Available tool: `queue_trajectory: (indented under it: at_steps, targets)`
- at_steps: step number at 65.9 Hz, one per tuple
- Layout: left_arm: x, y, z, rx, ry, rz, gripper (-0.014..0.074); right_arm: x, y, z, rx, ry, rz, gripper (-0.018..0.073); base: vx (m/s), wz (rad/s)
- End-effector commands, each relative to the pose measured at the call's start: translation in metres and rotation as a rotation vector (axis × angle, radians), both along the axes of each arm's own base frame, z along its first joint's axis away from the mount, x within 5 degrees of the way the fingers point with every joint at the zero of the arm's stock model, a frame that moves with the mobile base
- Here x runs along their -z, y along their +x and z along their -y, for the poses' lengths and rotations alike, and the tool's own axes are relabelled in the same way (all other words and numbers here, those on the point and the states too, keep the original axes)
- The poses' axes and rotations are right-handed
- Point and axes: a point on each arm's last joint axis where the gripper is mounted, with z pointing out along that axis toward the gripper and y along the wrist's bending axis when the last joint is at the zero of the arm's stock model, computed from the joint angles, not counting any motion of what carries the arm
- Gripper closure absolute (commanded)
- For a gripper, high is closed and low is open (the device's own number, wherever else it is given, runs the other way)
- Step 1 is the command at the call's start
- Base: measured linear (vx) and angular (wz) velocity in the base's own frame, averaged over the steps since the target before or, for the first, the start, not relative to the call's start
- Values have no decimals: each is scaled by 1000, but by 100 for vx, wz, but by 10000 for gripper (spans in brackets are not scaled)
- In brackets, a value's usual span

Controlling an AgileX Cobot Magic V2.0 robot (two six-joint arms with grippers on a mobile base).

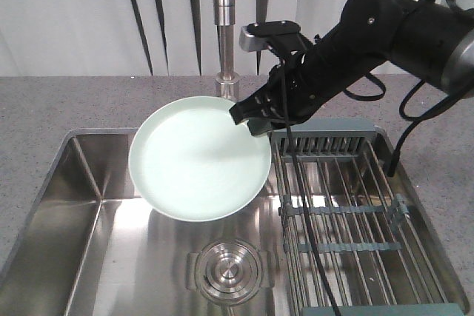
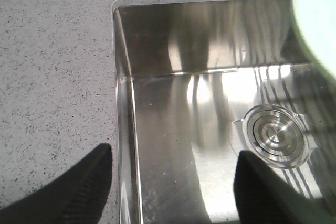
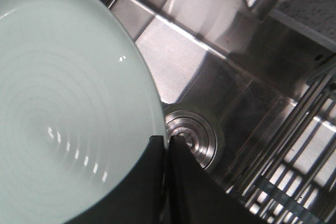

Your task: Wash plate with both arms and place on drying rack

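A steel sink [image 1: 81,183] fills the scene, with the drying rack [image 1: 355,205] laid across its right side. I hold the plate [image 1: 196,164] in the air over the middle of the basin, tilted with its face toward the near side. I judge this lets any runoff fall into the sink rather than on the counter. My right pincer [image 1: 255,120] is clamped on the plate's far right rim, which leaves the face free for washing. My left pincer [image 2: 173,192] hangs over the sink's left edge, fingers apart, holding nothing. The round drain [image 1: 228,270] lies below the plate.
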Motion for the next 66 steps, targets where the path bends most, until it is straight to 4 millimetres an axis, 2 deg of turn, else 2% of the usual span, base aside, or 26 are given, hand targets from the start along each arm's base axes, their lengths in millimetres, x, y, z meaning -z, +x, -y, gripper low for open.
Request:
queue_trajectory:
  at_steps: [1,9,17,35,49,66]
  targets:
    - [-12,4,0,-11,-23,83,137,-33,4,20,45,46,105,564,0,0]
    - [-12,4,0,-11,-23,83,137,-31,12,46,98,31,83,564,0,0]
    - [-12,4,0,-11,-23,83,137,-33,12,61,118,19,76,564,0,0]
    - [-12,4,0,-11,-23,83,137,-29,-18,93,188,9,86,561,0,0]
    - [-12,4,0,-11,-23,83,137,-18,-47,98,198,11,57,561,0,0]
    - [-12,4,0,-11,-23,83,137,-1,-79,89,180,23,23,561,0,0]
